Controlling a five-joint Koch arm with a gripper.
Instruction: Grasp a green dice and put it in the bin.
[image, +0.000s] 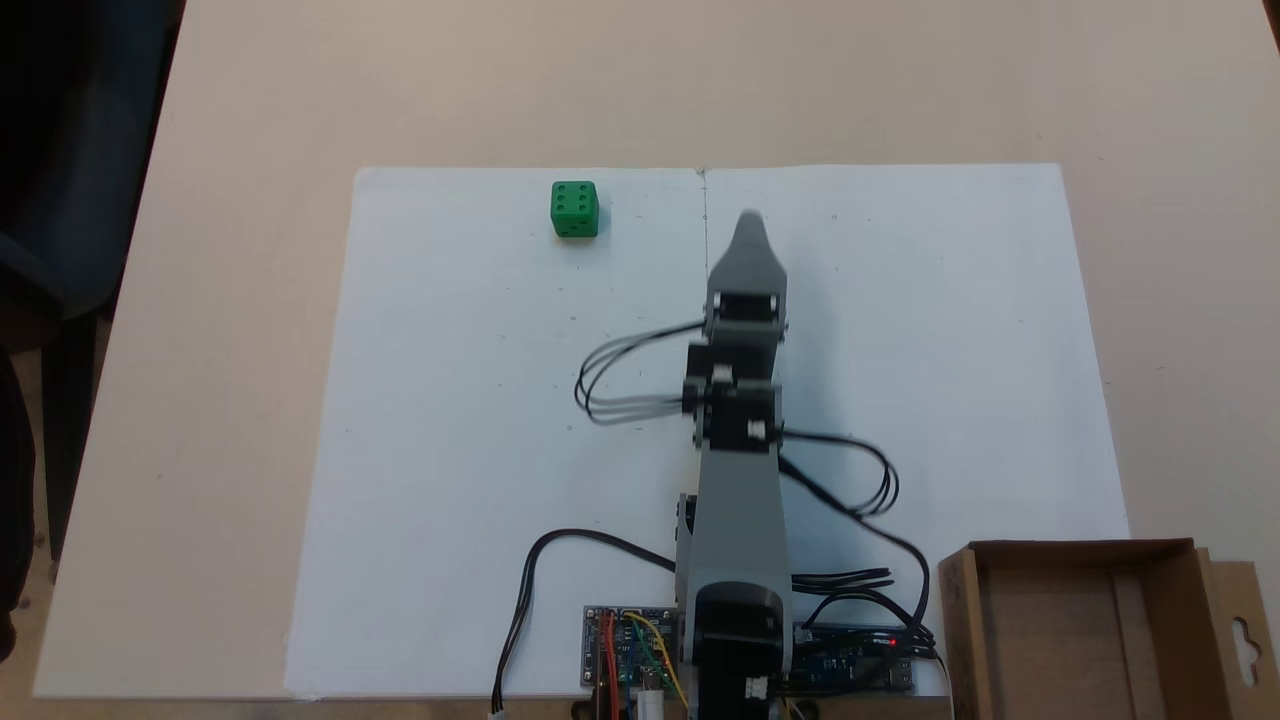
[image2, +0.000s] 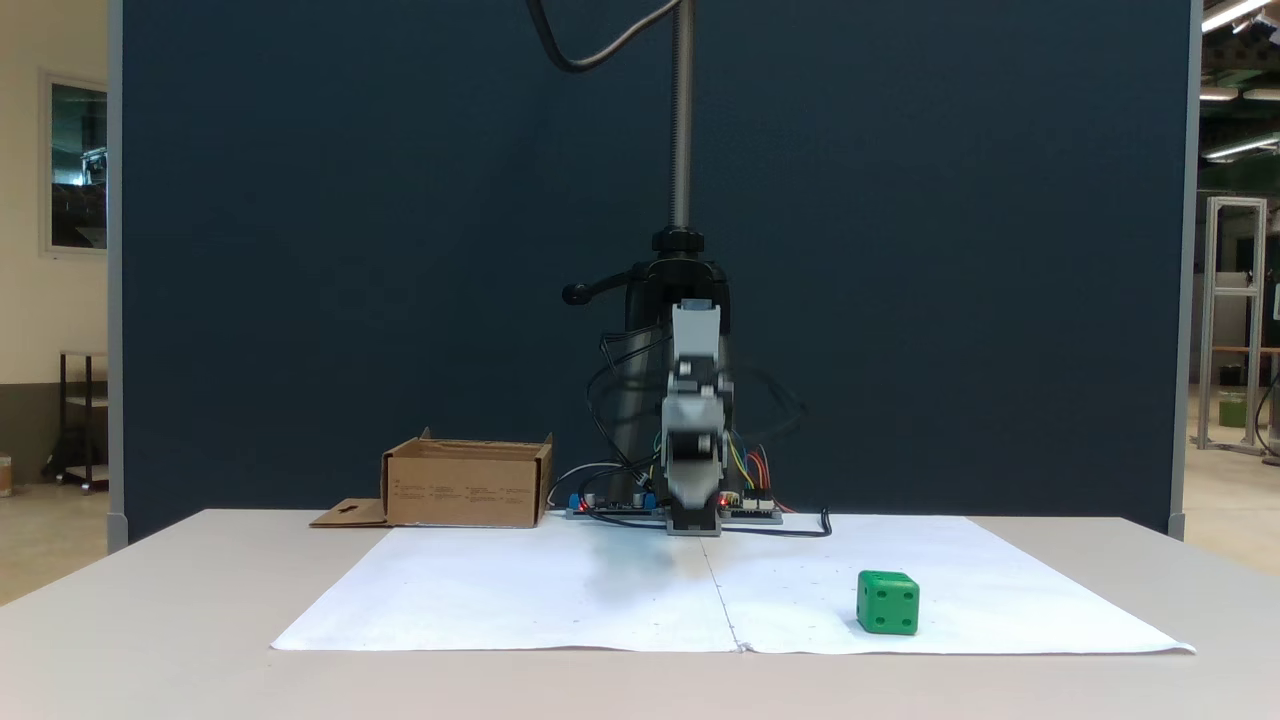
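Pointing out over the white paper sheet (image: 450, 450), the pincer (image: 750, 225) hangs clear of the table, blurred; one tapered tip shows, so how wide it stands cannot be told, and nothing is seen in it. Green dice (image: 575, 209) sits on the sheet, well apart to the pincer's left in the top-down fixed view. Bin (image: 1085, 630) lies back beside the arm's base, upright, open.

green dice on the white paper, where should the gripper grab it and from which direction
Grip the green dice across two opposite side faces, coming straight down from above. It sits flat on the white paper, six face up, with open space all round, so flat parallel sides are free to pinch. The gripper would probably need turning to square with them.
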